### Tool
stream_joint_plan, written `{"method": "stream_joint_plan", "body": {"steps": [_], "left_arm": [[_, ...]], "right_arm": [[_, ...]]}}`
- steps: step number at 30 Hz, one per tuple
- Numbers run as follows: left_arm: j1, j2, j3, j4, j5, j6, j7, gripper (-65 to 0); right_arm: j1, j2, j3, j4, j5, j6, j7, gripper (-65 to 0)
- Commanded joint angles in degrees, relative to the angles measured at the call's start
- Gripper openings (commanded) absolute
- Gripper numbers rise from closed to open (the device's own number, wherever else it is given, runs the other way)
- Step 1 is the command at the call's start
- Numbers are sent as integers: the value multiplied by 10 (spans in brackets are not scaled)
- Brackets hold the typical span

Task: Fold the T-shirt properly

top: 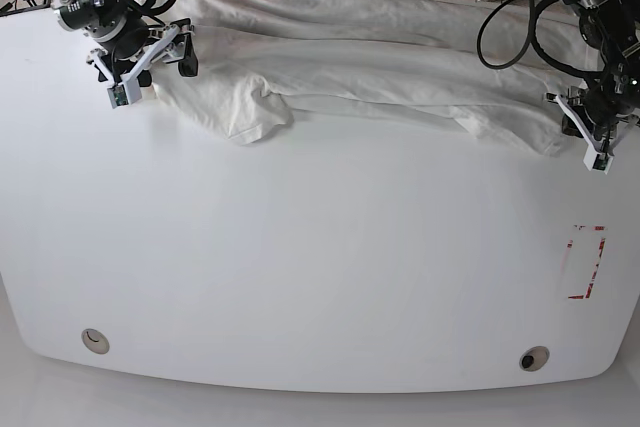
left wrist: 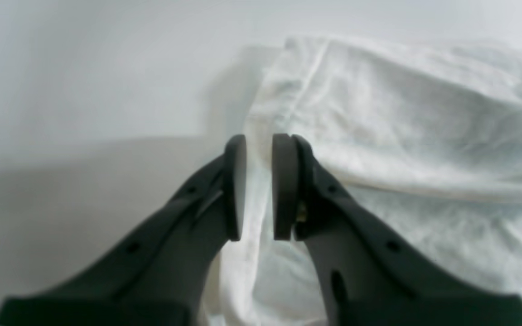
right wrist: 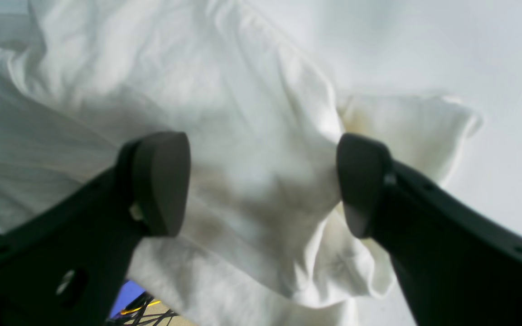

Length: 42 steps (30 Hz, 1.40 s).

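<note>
Cloth fills most of the left wrist view: the large white, wrinkled cotton T-shirt [left wrist: 401,136] lies to the right of the left tool [left wrist: 258,185], and one edge of it runs down beneath the two dark pads. The jaws stand narrow, with a slim gap through which a strip of fabric shows; the edge lies below the pads, which hold nothing. Bare white worktop [left wrist: 84,90] lies to the left of the tool.

In the right wrist view the right tool [right wrist: 263,181] stands wide, its pads well apart and holding nothing. Rumpled shirt fabric sits beneath and between them, with a sleeve-like flap reaching toward the right pad and plain worktop beyond it.

From the base view the shirt [top: 380,57] stretches as a long band along the far edge of the worktop [top: 320,267], its long axis running from the far left corner to the far right. Each tool sits at one end: the right tool [top: 140,62] over the end near the far left corner, the left tool [top: 590,132] at the end by the right edge. A folded sleeve hangs toward the middle just beside the right tool. No print shows on the upper side. The near part of the worktop offers plenty of room for drawing the shirt forward, and a red rectangular mark [top: 585,262] lies near the right edge.
</note>
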Motion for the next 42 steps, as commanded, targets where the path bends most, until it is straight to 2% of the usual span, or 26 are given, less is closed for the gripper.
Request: {"method": "stream_joint_plan", "body": {"steps": [1, 8, 10, 19, 27, 37, 42], "left_arm": [[-11, -28, -3, 7, -2, 0, -3, -517], [-21, -31, -17, -20, -6, 0, -4, -254], [-30, -31, -24, -29, -6, 0, -4, -229], [-52, -30, -15, -87, -8, 0, -4, -242], [-52, -29, 15, -88, -9, 0, -2, -243], [-38, -33, 35, -87, -68, 0, -2, -243], [-30, -47, 35, -57, -81, 0, -2, -243]], "right_arm": [[1, 6, -6, 7, 6, 3, 12, -170], [1, 6, -6, 7, 6, 3, 12, -170], [1, 5, -6, 7, 6, 3, 12, -170], [0, 5, -6, 7, 6, 3, 12, -170], [0, 5, -6, 7, 6, 3, 12, -170], [0, 5, -6, 7, 6, 3, 12, -170], [0, 5, -6, 7, 6, 3, 12, -170]]}}
